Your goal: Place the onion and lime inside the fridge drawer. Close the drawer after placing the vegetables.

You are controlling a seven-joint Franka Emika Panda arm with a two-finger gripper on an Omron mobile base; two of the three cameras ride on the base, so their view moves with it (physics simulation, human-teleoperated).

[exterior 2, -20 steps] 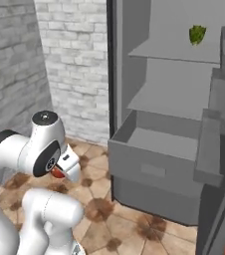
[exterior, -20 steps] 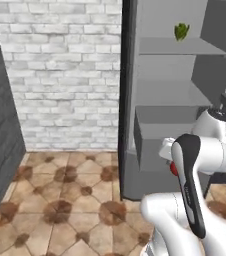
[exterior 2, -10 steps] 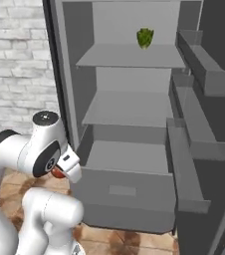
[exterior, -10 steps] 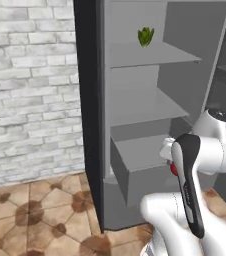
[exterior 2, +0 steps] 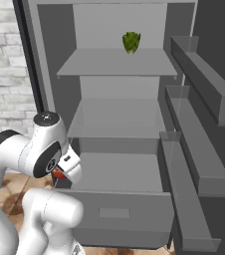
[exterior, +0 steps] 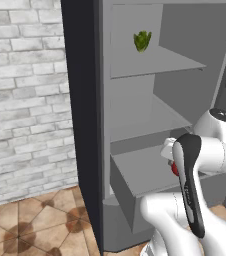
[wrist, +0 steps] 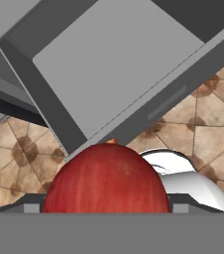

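Holding the onion [wrist: 105, 178], the jaws [wrist: 105, 201] were closed around its sides, and the red ball sat large at the bottom of the hand view, hiding the finger tips themselves. In the right base view the onion [exterior 2: 58, 173] showed as a small red patch tucked under the white wrist, just left of the fridge drawer [exterior 2: 118, 211]; in the left base view the same red spot [exterior: 175, 169] peeked out beside the arm's dark joint, over the drawer's open tray [exterior: 140, 172]. The fridge drawer [wrist: 109, 64] stood pulled out ahead of and below the jaws, its flat grey floor bare where it could be seen, its plain front panel nearest the robot. The tiled floor [wrist: 20, 149] lay beneath the jaws on the near side of the drawer front. Well above the jaws, on the top shelf [exterior 2: 117, 63] of the open fridge, sat a leafy green item [exterior 2: 131, 42], which the left base view showed too [exterior: 142, 41]. Whether the lime was anywhere in the scene could not be told.
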